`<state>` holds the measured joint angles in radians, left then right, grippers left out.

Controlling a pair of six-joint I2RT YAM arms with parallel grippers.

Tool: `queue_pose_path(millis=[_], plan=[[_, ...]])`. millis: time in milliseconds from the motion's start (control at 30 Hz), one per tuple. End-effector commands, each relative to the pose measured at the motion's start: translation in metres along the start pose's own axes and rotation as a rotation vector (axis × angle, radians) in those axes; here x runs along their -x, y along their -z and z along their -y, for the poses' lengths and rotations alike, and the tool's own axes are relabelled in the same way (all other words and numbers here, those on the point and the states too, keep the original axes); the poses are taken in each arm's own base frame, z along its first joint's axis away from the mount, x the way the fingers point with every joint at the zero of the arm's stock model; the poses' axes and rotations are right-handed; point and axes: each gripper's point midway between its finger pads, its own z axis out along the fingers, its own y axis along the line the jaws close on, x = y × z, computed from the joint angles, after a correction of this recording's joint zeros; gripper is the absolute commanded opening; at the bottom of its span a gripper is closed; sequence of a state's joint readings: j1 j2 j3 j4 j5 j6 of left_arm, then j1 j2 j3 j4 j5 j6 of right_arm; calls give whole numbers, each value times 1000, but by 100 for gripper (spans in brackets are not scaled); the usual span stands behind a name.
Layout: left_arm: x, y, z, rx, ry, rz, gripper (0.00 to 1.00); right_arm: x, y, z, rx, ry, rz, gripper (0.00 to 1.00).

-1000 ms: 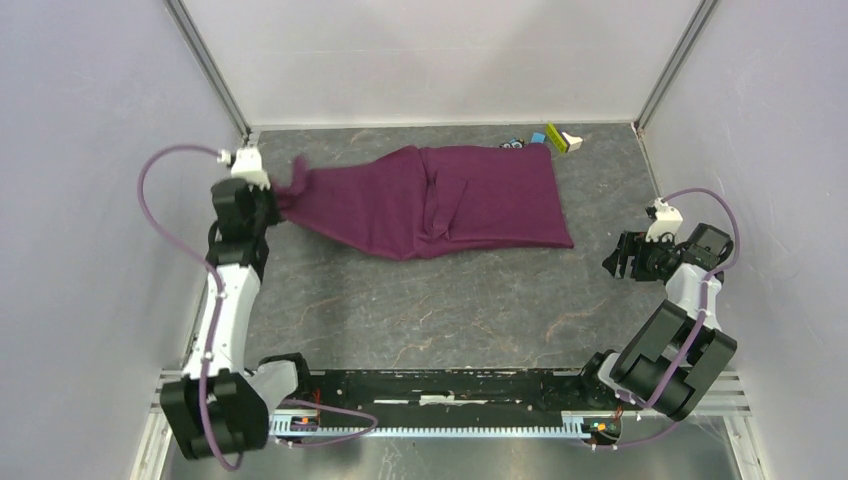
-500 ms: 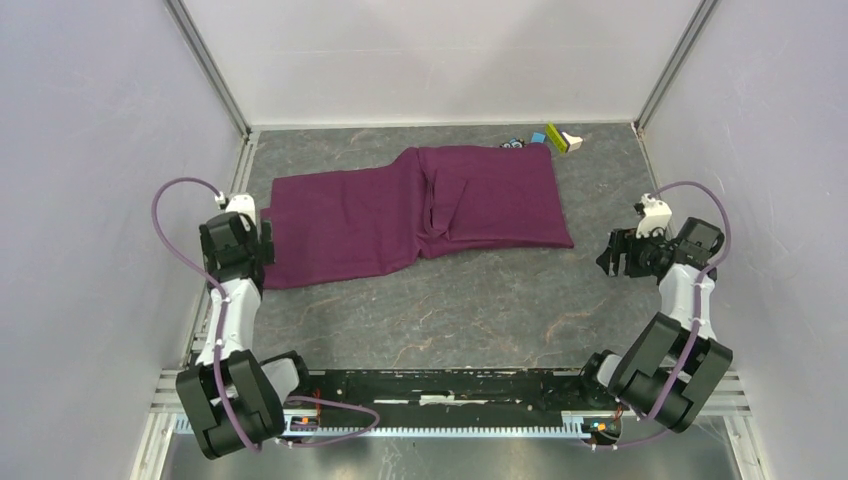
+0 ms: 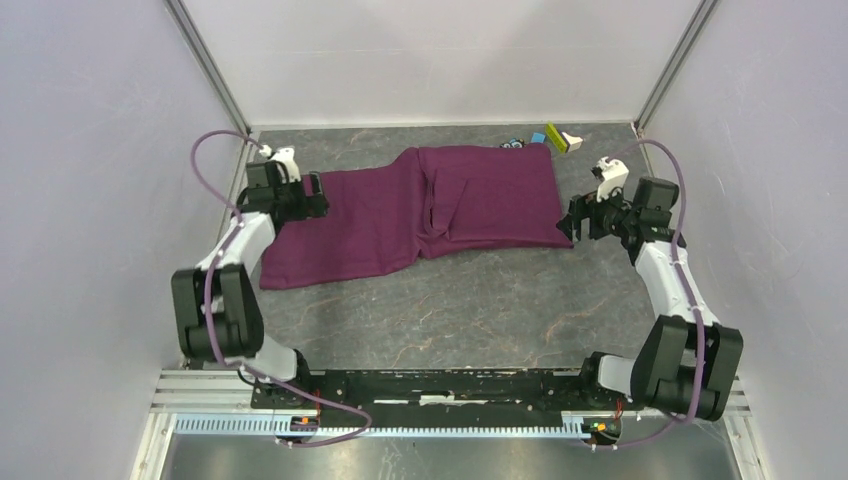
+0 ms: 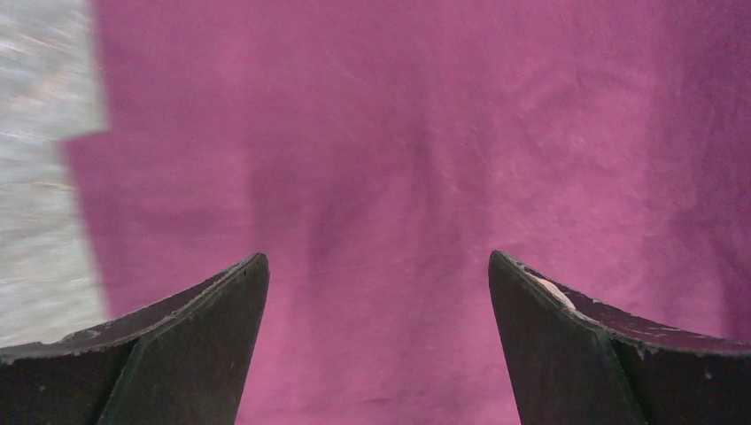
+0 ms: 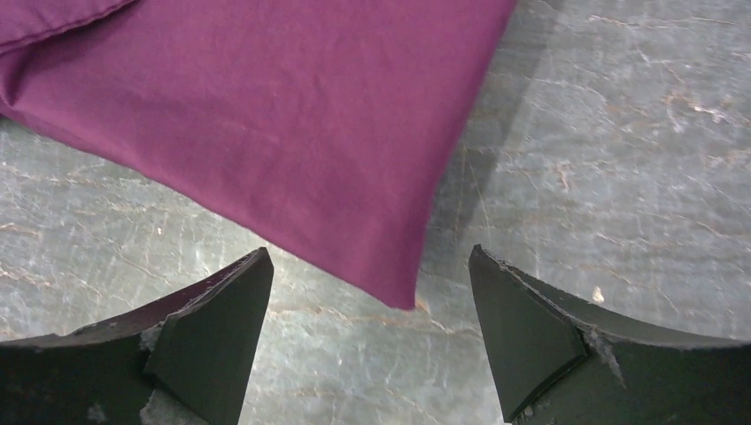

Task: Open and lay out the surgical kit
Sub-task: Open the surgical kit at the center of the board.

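The surgical kit shows as a plum-purple cloth (image 3: 420,210) lying on the grey table, its left half spread flat and its right half folded double with a crease in the middle. My left gripper (image 3: 318,195) hovers open over the cloth's left part. In the left wrist view the cloth (image 4: 398,133) fills the space under the left gripper (image 4: 376,261), which holds nothing. My right gripper (image 3: 573,224) stands open at the cloth's near right corner. In the right wrist view that corner (image 5: 390,274) lies between the spread fingers of the right gripper (image 5: 370,257), untouched.
Small blue and yellow-green blocks (image 3: 545,138) and a white piece (image 3: 572,140) lie at the back edge, just past the cloth's far right corner. White walls close in on the left, right and back. Bare table (image 3: 450,310) lies in front of the cloth.
My left gripper let go of the cloth's left end, which now lies flat, then came back over the cloth. The right arm swung in to the cloth's right corner, jaws a little wider.
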<state>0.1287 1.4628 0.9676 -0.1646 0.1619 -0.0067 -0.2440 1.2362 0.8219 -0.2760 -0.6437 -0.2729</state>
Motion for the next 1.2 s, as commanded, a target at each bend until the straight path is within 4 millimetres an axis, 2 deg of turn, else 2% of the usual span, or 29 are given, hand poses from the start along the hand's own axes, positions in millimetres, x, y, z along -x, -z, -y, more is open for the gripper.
queue_pose_path(millis=[0, 133, 267, 400, 567, 733, 867, 1067, 1100, 1167], plan=[[-8, -26, 43, -161, 192, -110, 100, 30, -21, 1, -4, -13, 69, 90], [-37, -56, 46, -149, 290, -261, 100, 27, -47, -1, 32, -57, 56, 91], [-55, -72, 38, -109, 306, -329, 100, 25, -69, -2, 80, -106, 40, 91], [-67, -83, 21, -52, 319, -369, 100, 20, -86, -5, 143, -171, 13, 91], [-79, -93, -12, -7, 404, -441, 100, 8, -104, -6, 175, -217, -31, 91], [-79, -98, -42, 37, 433, -436, 100, -5, -116, -17, 217, -232, -74, 91], [-76, -101, -58, 53, 448, -428, 100, -10, -121, -29, 238, -218, -95, 90], [-69, -108, -68, 53, 453, -413, 99, -11, -131, -46, 263, -176, -116, 90], [-68, -109, -68, 52, 456, -412, 99, -12, -134, -56, 282, -164, -126, 90], [-64, -112, -71, 58, 455, -407, 99, -13, -137, -63, 291, -150, -134, 90]])
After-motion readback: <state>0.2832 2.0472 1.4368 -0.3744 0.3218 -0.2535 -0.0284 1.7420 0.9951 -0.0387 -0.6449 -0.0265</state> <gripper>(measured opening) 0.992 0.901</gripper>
